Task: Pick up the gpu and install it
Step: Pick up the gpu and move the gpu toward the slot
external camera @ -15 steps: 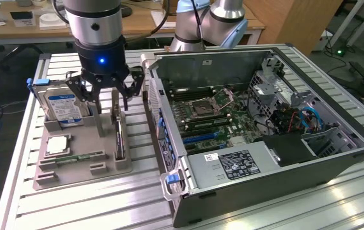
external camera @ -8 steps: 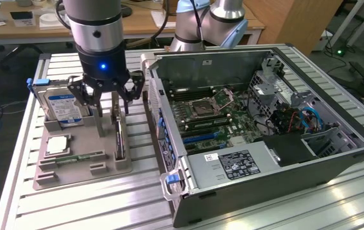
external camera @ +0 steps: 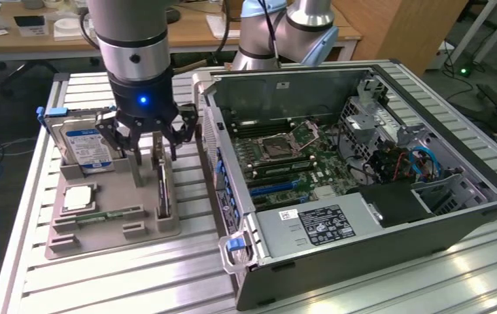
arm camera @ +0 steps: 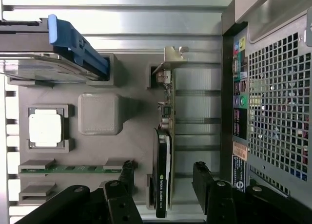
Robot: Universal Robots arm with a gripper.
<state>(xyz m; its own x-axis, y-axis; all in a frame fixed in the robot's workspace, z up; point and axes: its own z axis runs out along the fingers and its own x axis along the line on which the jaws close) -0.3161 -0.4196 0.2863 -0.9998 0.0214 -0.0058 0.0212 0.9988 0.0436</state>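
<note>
Item: gpu (arm camera: 163, 156); dark card standing on edge in a slot of the grey tray (arm camera: 131, 112); silver bracket (arm camera: 173, 56) at the end away from the gripper (arm camera: 165, 177)
Location: tray sits on the counter (external camera: 100, 281), just beside the open case (external camera: 362, 261); the card takes the slot nearest the case
Gripper: hangs over the card's unbracketed end, pointing down; fingers (arm camera: 127, 173) wide apart, holding nothing
Key relation: the card lies between the fingers, one facing each flat side, with a gap on both sides; its long axis runs crosswise to the closing line and parallel to the case wall
Height: cannot tell whether the fingertips have dropped below the card's top edge; no contact seen
Neighbours: drive (external camera: 87, 147), chip (external camera: 78, 196) and memory stick (external camera: 104, 214) share the tray; all apart from the fingers
Status: judged pre-grasp; gpu seated in its slot, not yet lifted
</note>
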